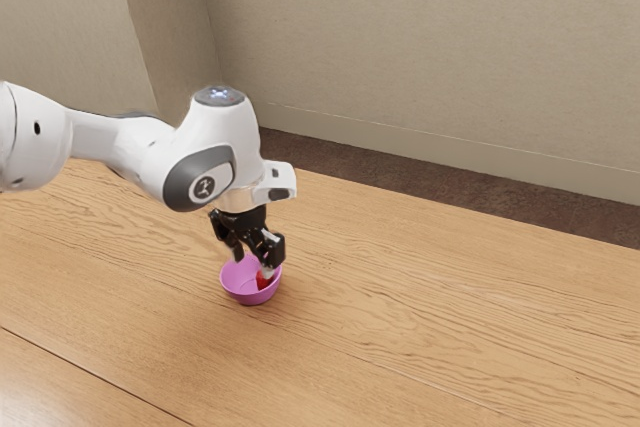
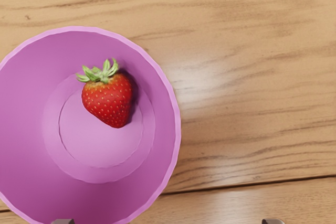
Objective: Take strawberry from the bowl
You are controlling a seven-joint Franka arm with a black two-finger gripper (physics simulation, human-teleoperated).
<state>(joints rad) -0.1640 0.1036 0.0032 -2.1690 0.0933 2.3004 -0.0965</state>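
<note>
Hanging over the pink bowl (image 1: 232,292), the black gripper (image 1: 254,261) has its two fingers spread wide apart, with nothing held between them. It points down at the bowl's far side. In the exterior view one finger stands toward the left of the bowl and the other toward the right, over the strawberry (image 1: 263,281). Whether that right-hand fingertip dips inside the bowl or stops just above it, I cannot tell.

The strawberry is inside the bowl, toward the exterior view's right. It lies off the middle of the round bottom, close up by the inner wall. It is red, dotted with pale seeds, and topped with green leaves (image 2: 105,72); the leafy end is turned toward the bowl's wall and the pointed end toward the inside of the bowl.

The bowl sits upright on the wooden table (image 1: 450,307), below the white arm (image 1: 225,142), which comes in from the exterior view's left. A dark seam (image 1: 95,378) crosses the tabletop on the near side, at the exterior view's left. Past the table's far edge runs a strip of dark brown floor (image 1: 450,193), and beyond that a beige wall (image 1: 430,57) with a pale baseboard (image 1: 400,141) along its foot.
</note>
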